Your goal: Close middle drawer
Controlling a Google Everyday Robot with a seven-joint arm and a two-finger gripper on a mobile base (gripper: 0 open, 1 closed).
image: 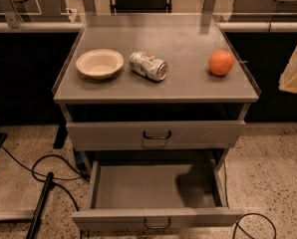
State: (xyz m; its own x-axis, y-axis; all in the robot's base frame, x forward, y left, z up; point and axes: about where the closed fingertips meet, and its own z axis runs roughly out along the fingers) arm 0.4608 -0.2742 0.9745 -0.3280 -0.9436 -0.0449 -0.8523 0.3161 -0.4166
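**Grey metal cabinet with contents, one drawer open**

Cabinet (153, 91): one, grey metal, flat top, standing on a speckled floor (273, 163).

Drawer fronts in view: two, each with one small dark U-shaped handle.
- Upper drawer (103, 134): front close to the cabinet face, directly under a dark slot below the top.
- Middle drawer (138, 185): the lower of the two, pulled well out toward the camera. Its wide shallow tray is exposed, with a dark shadow on the right part of the tray floor. Its low front panel lies at the bottom edge of the view, with the handle at its centre.

Items on the cabinet top: three, in a row, all apart from one another.
- Bowl (99, 63): one, cream, upright, at the left.
- Can (148, 65): one, silver, lying on its side just right of the bowl. It has coloured print, but no wording can be read.
- Orange (221, 62): one, at the right, well apart from the can.

Gripper (294, 76): one, seen only as a pale cream shape cut off by the right border. It is well above the height of the cabinet top, to the right of the orange, and well apart from the middle drawer. Whether it is released or clenched cannot be told, and it touches none of the listed items.

Floor items: black cables (44, 166) looping at the left, one more loop (255, 222) at the lower right, and one black pole (40, 205) lying slantwise at the lower left.

No brand, label or legible writing on any item.
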